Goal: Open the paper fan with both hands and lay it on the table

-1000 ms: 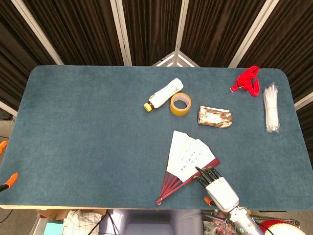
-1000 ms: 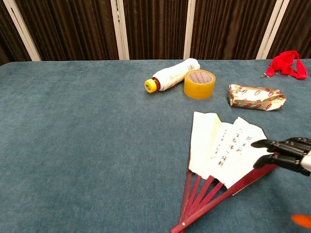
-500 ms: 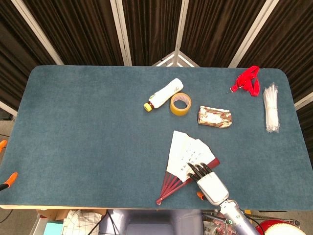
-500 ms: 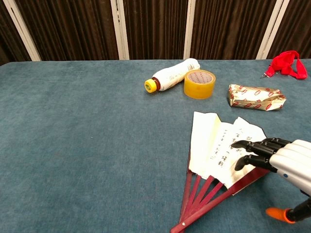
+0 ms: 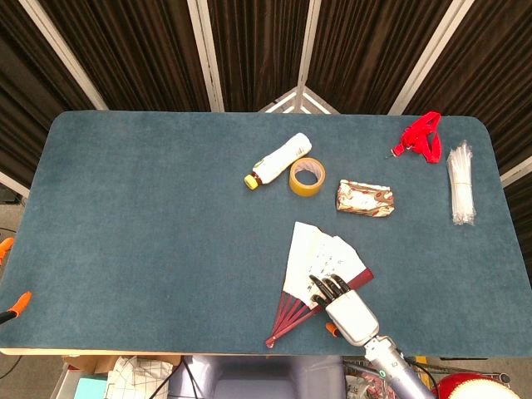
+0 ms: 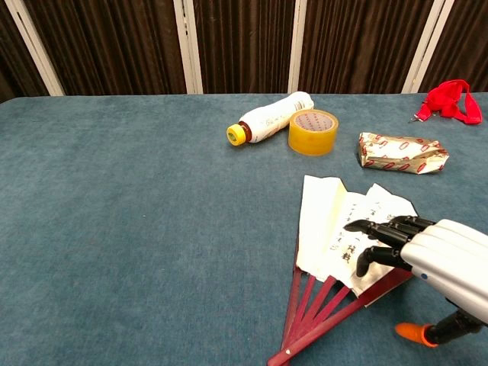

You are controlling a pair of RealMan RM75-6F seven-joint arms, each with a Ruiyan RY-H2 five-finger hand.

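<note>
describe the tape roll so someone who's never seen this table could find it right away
On the blue table, look near the middle of the far half. The tape roll lies flat beside a white bottle with a yellow cap, left of a foil packet. It is the only yellow ring there.

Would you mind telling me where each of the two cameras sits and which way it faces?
Head view: high above the near table edge, looking steeply down; the right robot hand and forearm show.
Chest view: low at the near edge, looking across the table toward the curtains; only the right robot hand shows.
Shared: the fan, bottle, tape roll; the left robot hand's fingertips show only in the head view.
</note>
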